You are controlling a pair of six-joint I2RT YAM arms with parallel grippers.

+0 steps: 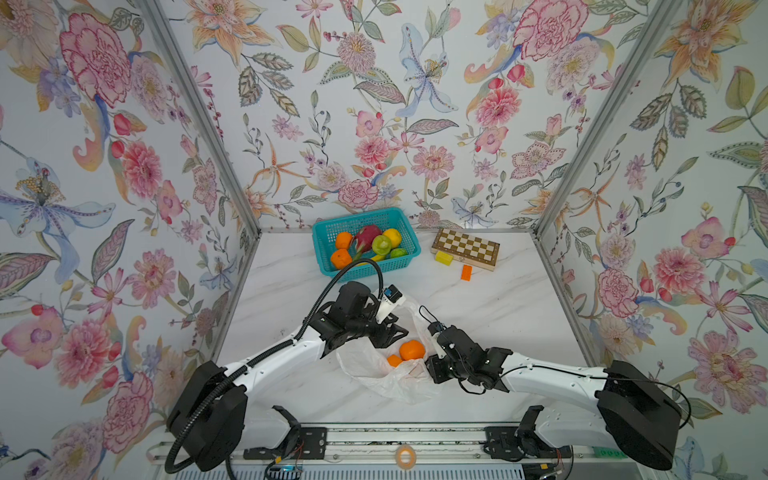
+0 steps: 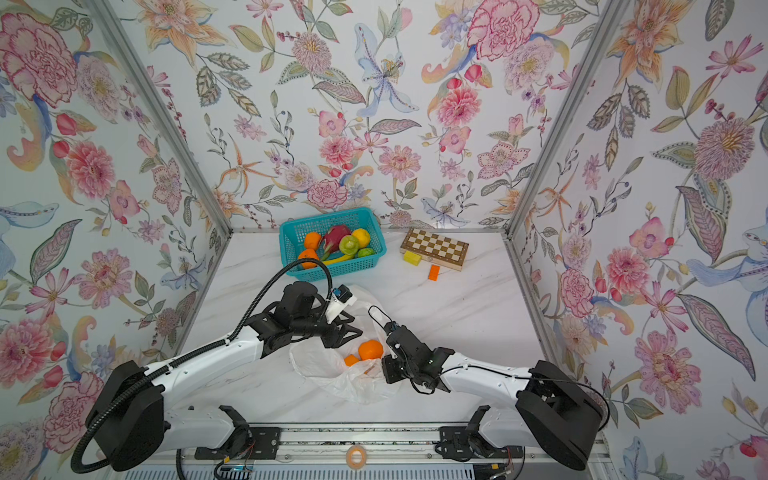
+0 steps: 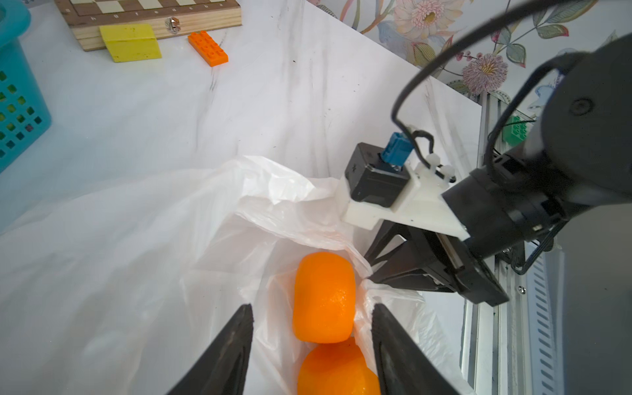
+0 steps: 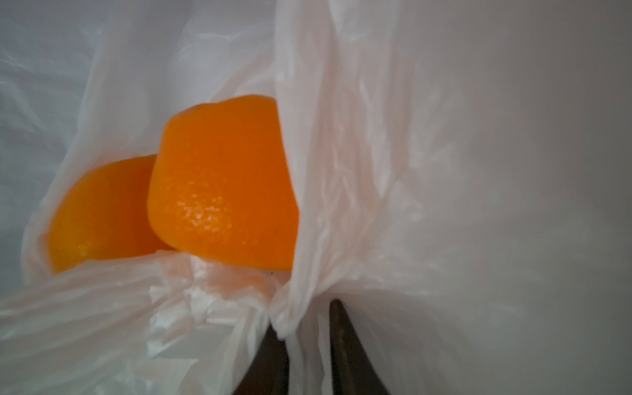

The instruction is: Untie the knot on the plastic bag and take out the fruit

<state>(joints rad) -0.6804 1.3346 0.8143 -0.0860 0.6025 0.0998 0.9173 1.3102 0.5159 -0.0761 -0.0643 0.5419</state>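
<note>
Left fingers (image 3: 236, 345) stand well apart at the open mouth of the bag (image 3: 136, 239), above and short of an orange (image 3: 337, 371); no grip on it is visible. A second orange (image 3: 323, 297) lies touching the first. Right fingers (image 4: 345, 342) are nearly closed, pinching a gathered fold of the bag's rim beside both oranges. Bag rests crumpled on the tabletop (image 1: 498, 316) near the front, between the two arms. Other fruit sits in the basket (image 1: 357, 216) by the back wall: oranges, a dragon fruit (image 1: 368, 237), a yellow piece and green pieces, with a banana. A chessboard (image 1: 465, 247), yellow block (image 1: 443, 257) and orange brick (image 1: 466, 272) lie right of the basket, well apart from the bag.
</note>
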